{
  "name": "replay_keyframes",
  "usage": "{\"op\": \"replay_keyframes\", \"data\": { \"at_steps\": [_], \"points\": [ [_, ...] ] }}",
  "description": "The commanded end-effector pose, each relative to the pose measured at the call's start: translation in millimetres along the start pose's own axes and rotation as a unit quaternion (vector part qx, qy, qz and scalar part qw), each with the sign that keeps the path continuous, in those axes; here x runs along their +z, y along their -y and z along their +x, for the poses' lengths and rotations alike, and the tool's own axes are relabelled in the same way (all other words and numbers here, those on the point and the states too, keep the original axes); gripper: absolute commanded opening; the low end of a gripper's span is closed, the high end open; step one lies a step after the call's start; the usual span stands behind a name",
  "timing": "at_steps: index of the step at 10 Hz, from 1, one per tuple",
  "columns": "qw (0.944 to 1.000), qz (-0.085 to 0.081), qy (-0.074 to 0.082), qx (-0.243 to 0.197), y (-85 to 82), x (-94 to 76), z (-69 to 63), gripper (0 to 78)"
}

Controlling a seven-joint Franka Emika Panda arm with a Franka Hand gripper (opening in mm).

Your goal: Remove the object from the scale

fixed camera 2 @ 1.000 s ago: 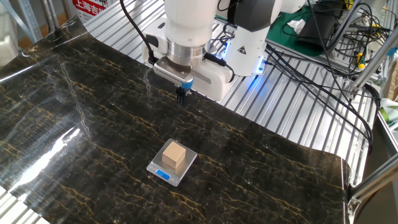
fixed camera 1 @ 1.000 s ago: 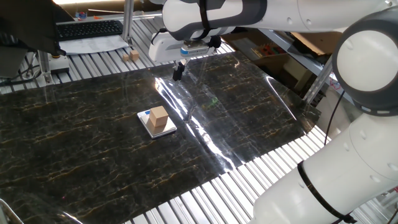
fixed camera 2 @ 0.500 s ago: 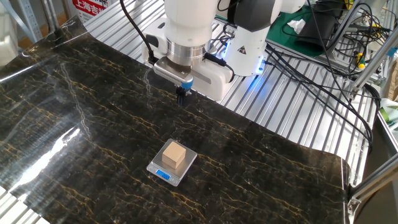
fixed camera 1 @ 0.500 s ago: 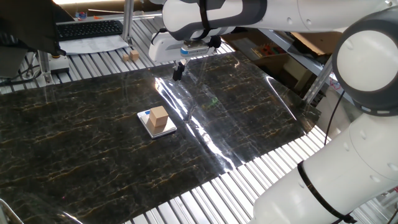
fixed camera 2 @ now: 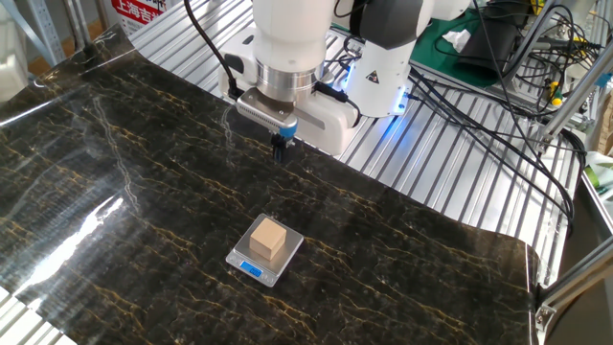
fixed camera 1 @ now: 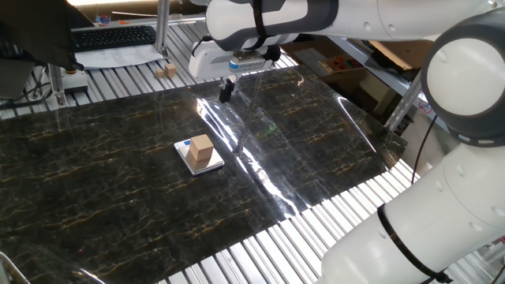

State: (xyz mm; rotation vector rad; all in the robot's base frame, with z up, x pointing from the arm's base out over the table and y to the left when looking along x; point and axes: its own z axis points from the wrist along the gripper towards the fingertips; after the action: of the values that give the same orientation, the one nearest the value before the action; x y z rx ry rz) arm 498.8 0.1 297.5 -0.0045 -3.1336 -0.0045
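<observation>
One fixed view, progress: we are seeing the wooden cube [fixed camera 1: 201, 148] sitting on the scale [fixed camera 1: 198, 156], so nothing is removed yet; reach, grasp and lift are remaining.
One fixed view, claw: our claw [fixed camera 1: 226, 91] is hanging well apart from the cube above the dark marble worktop [fixed camera 1: 95, 197], fingers looking pressed together, holding nothing.
One fixed view, count: we are counting one cube, one scale, and two tan blocks [fixed camera 1: 166, 71] off the worktop.
The other fixed view, position: the cube [fixed camera 2: 268, 239] is resting centrally on the scale [fixed camera 2: 265, 256].
The other fixed view, claw: the claw [fixed camera 2: 280, 147] is hovering beyond it, tips together.
</observation>
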Motion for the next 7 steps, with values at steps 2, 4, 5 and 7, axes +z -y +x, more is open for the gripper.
{"op": "replay_keyframes", "data": {
  "at_steps": [2,4,5,7],
  "points": [
    [0.9994,-0.018,-0.022,0.017,0.0,-1.2,-0.4,0.0],
    [0.9994,-0.019,-0.023,0.018,0.0,-1.2,-0.4,0.0],
    [0.9994,-0.019,-0.023,0.017,0.0,-1.2,-0.4,0.0],
    [0.9994,-0.019,-0.023,0.017,0.0,-1.2,-0.4,0.0]
  ]
}}
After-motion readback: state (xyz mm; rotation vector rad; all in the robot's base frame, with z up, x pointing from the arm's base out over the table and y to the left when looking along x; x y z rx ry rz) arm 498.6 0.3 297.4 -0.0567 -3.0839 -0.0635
